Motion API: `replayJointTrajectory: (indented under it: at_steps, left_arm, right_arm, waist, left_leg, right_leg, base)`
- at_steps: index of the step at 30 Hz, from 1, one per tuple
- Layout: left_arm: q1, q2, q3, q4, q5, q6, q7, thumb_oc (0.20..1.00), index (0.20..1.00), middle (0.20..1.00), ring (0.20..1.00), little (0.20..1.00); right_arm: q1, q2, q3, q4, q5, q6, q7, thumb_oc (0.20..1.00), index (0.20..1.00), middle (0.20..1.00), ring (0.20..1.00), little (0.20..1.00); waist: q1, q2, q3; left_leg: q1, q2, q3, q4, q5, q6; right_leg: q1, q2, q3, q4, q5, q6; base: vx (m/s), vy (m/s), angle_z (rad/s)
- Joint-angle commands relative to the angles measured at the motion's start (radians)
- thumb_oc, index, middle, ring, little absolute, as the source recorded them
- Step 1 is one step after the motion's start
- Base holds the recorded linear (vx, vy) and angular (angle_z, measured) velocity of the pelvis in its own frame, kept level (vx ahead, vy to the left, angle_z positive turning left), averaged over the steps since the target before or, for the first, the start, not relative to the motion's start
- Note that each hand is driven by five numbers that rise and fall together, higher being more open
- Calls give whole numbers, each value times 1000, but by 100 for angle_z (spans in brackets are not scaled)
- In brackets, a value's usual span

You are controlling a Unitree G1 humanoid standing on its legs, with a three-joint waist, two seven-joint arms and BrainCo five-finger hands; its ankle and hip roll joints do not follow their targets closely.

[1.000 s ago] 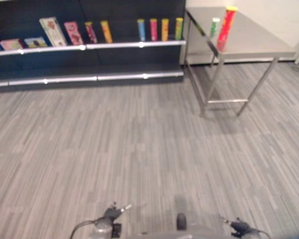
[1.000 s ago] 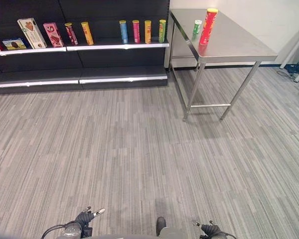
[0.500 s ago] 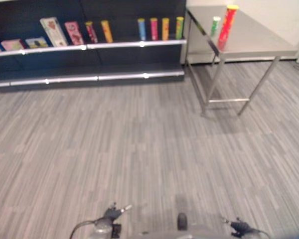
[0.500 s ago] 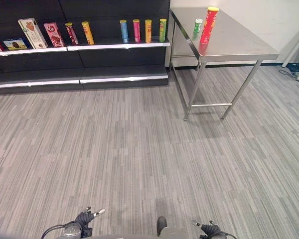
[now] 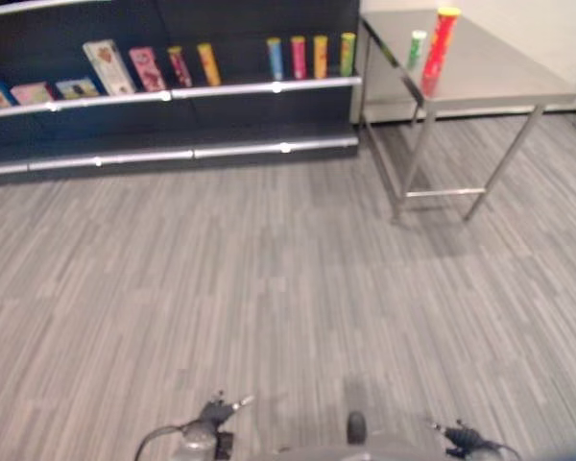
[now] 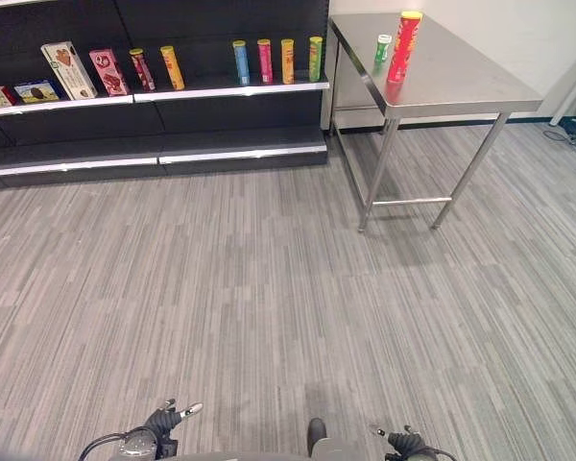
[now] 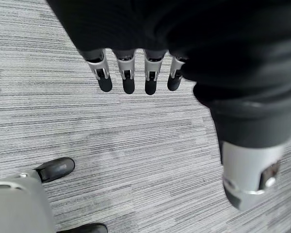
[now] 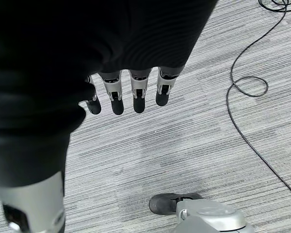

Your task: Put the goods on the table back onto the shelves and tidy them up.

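Both hands hang low at the robot's sides, empty. Left hand (image 7: 136,73): fingers straight, relaxed, holding nothing. Right hand (image 8: 131,87): same, fingers loose over bare floor (image 6: 269,288).

Goods sit far ahead and off to the right-hand side, on the steel worktop (image 6: 461,86): 1 tall red can (image 6: 403,46) and 1 short green can (image 6: 382,48) just beside it, both upright, long axes vertical. Well apart from either hand; the right hand is the nearer one.

Shelves (image 6: 154,91) lie ahead and toward the left-hand side, touching or nearly touching the worktop's end. The upper shelf carries boxes (image 6: 67,69) and a row of 6 upright cans (image 6: 274,60).

Judgement: walking comes first, no reach possible yet. Open floor between, nothing blocking. The worktop's legs (image 6: 374,173) and edge are what to mind on arrival.
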Motion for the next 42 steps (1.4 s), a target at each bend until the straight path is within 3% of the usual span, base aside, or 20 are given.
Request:
replayJointTrajectory:
  at_steps: [1, 4, 9, 10, 13, 15, 20, 21, 23, 26, 28, 30, 31, 32, 33, 34, 35, 40, 41, 42]
  left_arm:
    - [-55, 36, -15, 15, 24, -21, 24, 1000, 1000, 1000, 1000, 1000]
    - [-57, 36, -14, 22, 25, -21, 26, 1000, 1000, 1000, 1000, 1000]
    - [-57, 37, -10, 21, 22, -22, 25, 1000, 1000, 1000, 1000, 1000]
    - [-58, 39, -4, 23, 21, -21, 22, 1000, 1000, 1000, 1000, 1000]
    - [-56, 39, -1, 20, 21, -21, 22, 1000, 1000, 1000, 1000, 1000]
    - [-54, 40, -2, 16, 19, -20, 20, 1000, 1000, 1000, 1000, 1000]
    - [-58, 46, 1, 8, 10, -21, 19, 1000, 1000, 1000, 1000, 1000]
    - [-59, 47, 5, 9, 6, -19, 20, 1000, 1000, 1000, 1000, 1000]
    - [-61, 46, 9, 12, 1, -20, 21, 1000, 1000, 1000, 1000, 1000]
    - [-60, 39, 7, 7, -3, -20, 15, 1000, 1000, 1000, 1000, 1000]
    - [-59, 38, 7, 10, -5, -23, 16, 1000, 1000, 1000, 1000, 1000]
    - [-55, 36, 3, 10, -1, -24, 13, 1000, 1000, 1000, 1000, 1000]
    - [-59, 36, 2, 9, -2, -22, 14, 1000, 1000, 1000, 1000, 1000]
    - [-59, 36, 2, 9, -2, -22, 14, 1000, 1000, 1000, 1000, 1000]
    - [-61, 33, 1, -11, -16, -21, 9, 1000, 1000, 1000, 1000, 1000]
    - [-61, 34, 1, -11, -16, -21, 9, 1000, 1000, 1000, 1000, 1000]
    - [-60, 33, 1, -13, -25, -24, 7, 1000, 1000, 1000, 1000, 1000]
    - [-60, 33, 1, -13, -25, -24, 7, 1000, 1000, 1000, 1000, 1000]
    - [-49, 34, 13, -56, -55, -23, 4, 1000, 1000, 1000, 1000, 1000]
    - [-45, 25, 8, -62, -58, -22, 2, 1000, 1000, 1000, 1000, 1000]
  right_arm:
    - [-59, -16, 15, 17, -6, -14, -13, 1000, 1000, 1000, 1000, 1000]
    - [-61, -15, 17, 18, -9, -12, -14, 1000, 1000, 1000, 1000, 1000]
    - [-68, -16, 13, 6, -12, -9, -12, 1000, 1000, 1000, 1000, 1000]
    - [-71, -17, 8, -3, -6, -9, -9, 1000, 1000, 1000, 1000, 1000]
    - [-69, -16, 4, -10, 2, -11, -10, 1000, 1000, 1000, 1000, 1000]
    - [-66, -16, 4, -10, 0, -10, -12, 1000, 1000, 1000, 1000, 1000]
    - [-59, -17, 6, -17, -1, -13, -7, 1000, 1000, 1000, 1000, 1000]
    - [-56, -19, 7, -16, 6, -16, -8, 1000, 1000, 1000, 1000, 1000]
    - [-51, -20, 10, -17, 6, -22, -10, 1000, 1000, 1000, 1000, 1000]
    - [-30, -24, 15, -32, 10, -26, -11, 1000, 1000, 1000, 1000, 1000]
    - [-23, -26, 17, -33, 8, -29, -11, 1000, 1000, 1000, 1000, 1000]
    - [-13, -33, 20, -34, 14, -34, -6, 1000, 1000, 1000, 1000, 1000]
    - [-19, -37, 16, -33, 20, -38, -7, 1000, 1000, 1000, 1000, 1000]
    - [-19, -37, 17, -33, 20, -38, -7, 1000, 1000, 1000, 1000, 1000]
    - [-26, -44, 11, -27, 33, -42, -8, 1000, 1000, 1000, 1000, 1000]
    - [-26, -43, 11, -27, 33, -42, -8, 1000, 1000, 1000, 1000, 1000]
    - [-34, -50, 13, -27, 39, -50, -6, 1000, 1000, 1000, 1000, 1000]
    - [-34, -50, 13, -27, 39, -50, -6, 1000, 1000, 1000, 1000, 1000]
    - [-50, -69, 26, -29, 29, -41, -7, 1000, 1000, 1000, 1000, 1000]
    - [-70, -73, 38, -31, 28, -36, -8, 1000, 1000, 1000, 1000, 1000]
  waist:
    - [-13, -54, 44]
    - [-12, -58, 49]
    - [-3, -57, 72]
    - [0, -58, 87]
    - [-6, -53, 110]
    - [-8, -43, 115]
    - [-28, -40, 117]
    - [-42, -53, 118]
    - [-51, -59, 119]
    - [-65, -64, 118]
    - [-69, -63, 112]
    - [-73, -43, 91]
    - [-81, -36, 82]
    - [-82, -37, 82]
    - [-77, -30, 86]
    - [-80, -34, 83]
    - [-78, -37, 84]
    - [-79, -37, 84]
    - [-39, -64, 109]
    - [-9, -78, 129]
  left_leg:
    - [-73, 32, -67, 96, -56, -81]
    - [-92, 21, -66, 116, -65, -74]
    - [-119, -28, -72, 159, -110, -28]
    - [-109, -52, -71, 167, -130, -2]
    - [-85, -69, -74, 173, -146, 15]
    - [-65, -60, -81, 164, -151, 14]
    - [0, -37, -112, 131, -170, -4]
    - [33, -38, -129, 127, -185, -15]
    - [67, -35, -140, 125, -193, -24]
    - [125, -20, -172, 132, -209, -52]
    - [150, -13, -182, 140, -200, -62]
    - [158, 32, -190, 198, -125, -104]
    - [139, 45, -194, 245, -48, -131]
    - [138, 45, -195, 245, -48, -131]
    - [75, 64, -194, 432, 88, -161]
    - [71, 60, -197, 430, 92, -160]
    - [37, 63, -185, 524, 149, -163]
    - [37, 63, -185, 524, 149, -163]
    - [-88, 112, -75, 815, 189, -118]
    - [-193, 100, -57, 865, 106, -98]
  right_leg:
    - [10, -113, 46, 101, -158, 158]
    - [-3, -124, 52, 102, -152, 166]
    - [-60, -173, 86, 196, -146, 190]
    - [-101, -207, 102, 289, -98, 189]
    - [-147, -238, 106, 414, -7, 172]
    - [-171, -247, 91, 447, 3, 161]
    - [-229, -184, 29, 353, -72, 163]
    - [-266, -136, 15, 257, -71, 184]
    - [-292, -108, -9, 193, -54, 196]
    - [-315, -55, -106, 97, -16, 201]
    - [-318, -49, -138, 104, -9, 194]
    - [-262, -25, -143, 97, -21, 146]
    - [-257, -21, -131, 106, -31, 130]
    - [-257, -22, -131, 107, -31, 130]
    - [-210, -17, -123, 110, -60, 93]
    - [-213, -23, -124, 110, -59, 93]
    - [-181, -14, -113, 106, -79, 68]
    - [-182, -14, -113, 106, -79, 68]
    - [-39, 0, -75, 72, -147, 14]
    - [26, -9, -56, 58, -173, 15]
  base:
    - [-18, 102, -9]
    - [11, 138, -8]
    - [37, 186, -8]
    - [102, 275, -27]
    - [107, 166, -22]
    - [204, 69, 8]
    - [226, -32, -1]
    - [286, -91, -3]
    - [385, -128, 24]
    - [510, -198, 46]
    - [375, -181, 52]
    - [512, -279, 29]
    - [297, -153, 45]
    - [400, -212, 30]
    - [255, -139, -9]
    - [402, -232, -9]
    - [140, -94, -8]
    - [139, -83, -16]
    - [851, -426, 12]
    - [1215, -435, 16]
